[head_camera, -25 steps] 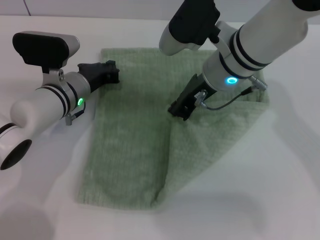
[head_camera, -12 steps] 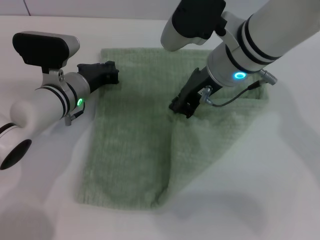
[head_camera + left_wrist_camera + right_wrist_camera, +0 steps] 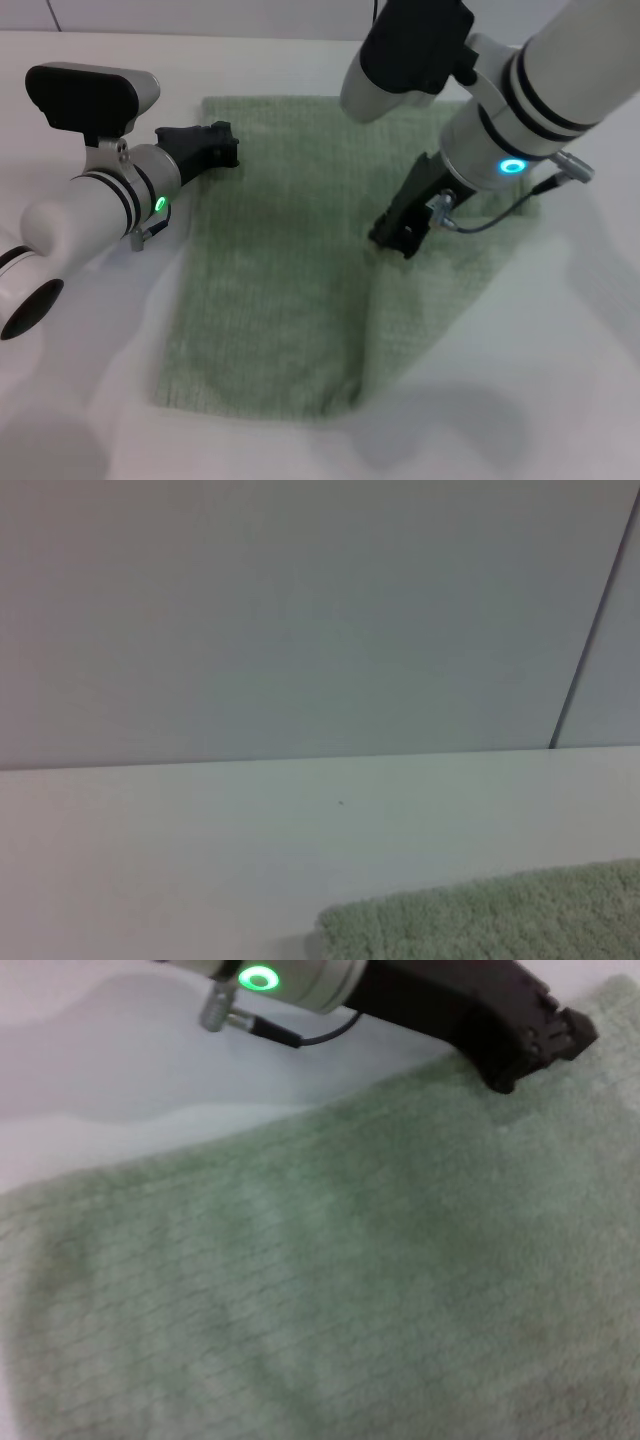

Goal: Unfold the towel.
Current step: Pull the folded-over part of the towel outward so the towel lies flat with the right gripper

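The pale sage-green towel (image 3: 275,270) lies on the white table (image 3: 90,390), its right part still doubled over in a raised fold. My right gripper (image 3: 397,232) is shut on the upper layer's edge at the towel's middle right and holds it a little lifted. My left gripper (image 3: 218,146) rests at the towel's far left edge, fingers together on the cloth. The right wrist view shows the ribbed towel (image 3: 330,1290) and the left gripper (image 3: 545,1045) at its edge. The left wrist view shows one towel corner (image 3: 500,920).
The white table runs around the towel on all sides. A pale wall (image 3: 300,610) stands behind the table's far edge. The right arm's cable (image 3: 500,215) hangs over the towel's right part.
My right gripper has moved right and toward the front with the towel's upper layer, so the fold line has shifted right and more of the lower layer shows. The left arm has not moved.
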Robot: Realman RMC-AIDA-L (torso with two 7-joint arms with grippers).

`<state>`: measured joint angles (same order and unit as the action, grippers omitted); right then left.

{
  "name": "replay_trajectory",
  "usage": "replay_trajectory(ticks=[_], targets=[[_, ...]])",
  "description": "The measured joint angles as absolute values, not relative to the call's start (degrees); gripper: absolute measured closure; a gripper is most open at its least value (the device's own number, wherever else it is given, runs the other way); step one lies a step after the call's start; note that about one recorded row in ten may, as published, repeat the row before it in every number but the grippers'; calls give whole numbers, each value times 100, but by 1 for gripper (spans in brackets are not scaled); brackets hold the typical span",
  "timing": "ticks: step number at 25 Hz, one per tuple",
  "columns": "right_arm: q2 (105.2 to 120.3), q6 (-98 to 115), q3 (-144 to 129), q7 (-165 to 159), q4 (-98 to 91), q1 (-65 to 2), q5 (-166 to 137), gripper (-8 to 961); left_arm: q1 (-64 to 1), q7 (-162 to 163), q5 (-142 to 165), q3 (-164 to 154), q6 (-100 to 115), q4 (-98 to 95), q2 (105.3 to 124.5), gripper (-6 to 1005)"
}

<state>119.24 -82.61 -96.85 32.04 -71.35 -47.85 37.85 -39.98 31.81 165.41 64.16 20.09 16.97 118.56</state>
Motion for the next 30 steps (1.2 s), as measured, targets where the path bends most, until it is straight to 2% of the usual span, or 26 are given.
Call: replay_trajectory(ticks=[14,30], targets=[[11943,-9832,-10051,2504,-8794,-4204,3597,921,-3999,3181,16541,6416,2022,1696,11856,1000],[11935,-10217,-10799,2164,-8763,-3948,3048,914,-3994,3175,16541,6416,2013,1696,11849,992]])
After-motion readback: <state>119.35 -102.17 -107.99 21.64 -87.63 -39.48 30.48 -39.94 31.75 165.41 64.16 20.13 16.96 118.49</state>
